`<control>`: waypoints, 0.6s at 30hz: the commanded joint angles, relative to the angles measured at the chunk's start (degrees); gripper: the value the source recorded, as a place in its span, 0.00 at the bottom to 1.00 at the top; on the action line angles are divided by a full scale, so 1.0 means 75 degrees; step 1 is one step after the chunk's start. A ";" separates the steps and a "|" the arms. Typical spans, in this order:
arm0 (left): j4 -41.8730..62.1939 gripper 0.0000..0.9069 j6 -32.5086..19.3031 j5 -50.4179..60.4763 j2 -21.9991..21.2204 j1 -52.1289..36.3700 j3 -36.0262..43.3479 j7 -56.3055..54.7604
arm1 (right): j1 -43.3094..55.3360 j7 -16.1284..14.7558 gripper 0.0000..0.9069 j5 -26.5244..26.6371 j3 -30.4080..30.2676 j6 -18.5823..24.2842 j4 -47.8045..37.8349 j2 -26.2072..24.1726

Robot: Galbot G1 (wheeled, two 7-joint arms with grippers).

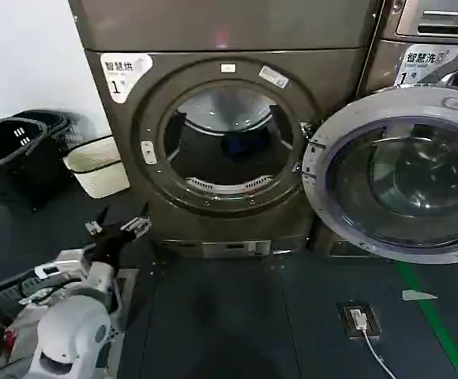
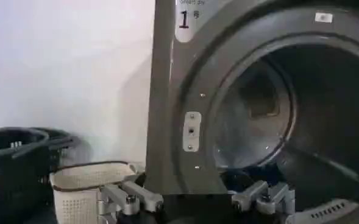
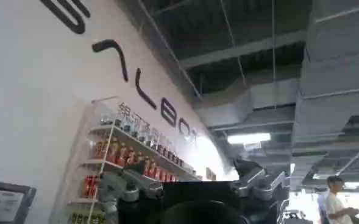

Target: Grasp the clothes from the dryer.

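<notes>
- Approach stage: the left claw (image 1: 118,227), fingers spread and holding nothing, hangs low before the bronze-grey front-loading dryer (image 1: 229,79), below and to the outside of its round porthole opening (image 1: 227,142)
- The dark blue clothes (image 1: 245,144) lie deep inside the steel drum, well apart from the left claw, higher than it and further in; no contact yet
- The dryer's round glass door (image 1: 399,178) stands swung wide on the far side of the opening from the left claw, leaving the way in free
- Next, by this reading, the left claw must rise, cross towards the opening's middle and reach past the rim before closing on fabric
- The right claw (image 3: 194,185) points up at a ceiling, fingers spread, empty, idle
- A cream woven basket (image 1: 96,166) sits beyond the left claw against the dryer's side
</notes>
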 commanded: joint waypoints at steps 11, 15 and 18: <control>0.0020 1.00 0.0018 0.0015 0.0015 -0.0044 0.0046 0.0011 | 0.0018 -0.0253 1.00 -0.0285 -0.0124 0.0409 -0.0017 0.0075; 0.0081 1.00 0.0033 0.0018 0.0010 -0.0095 0.0060 0.0028 | 0.0016 -0.0273 1.00 -0.0287 -0.0098 0.0458 -0.0059 0.0077; 0.0118 1.00 0.0030 0.0035 -0.0012 -0.0103 0.0064 0.0029 | 0.0025 -0.0282 1.00 -0.0293 -0.0094 0.0481 -0.0095 0.0064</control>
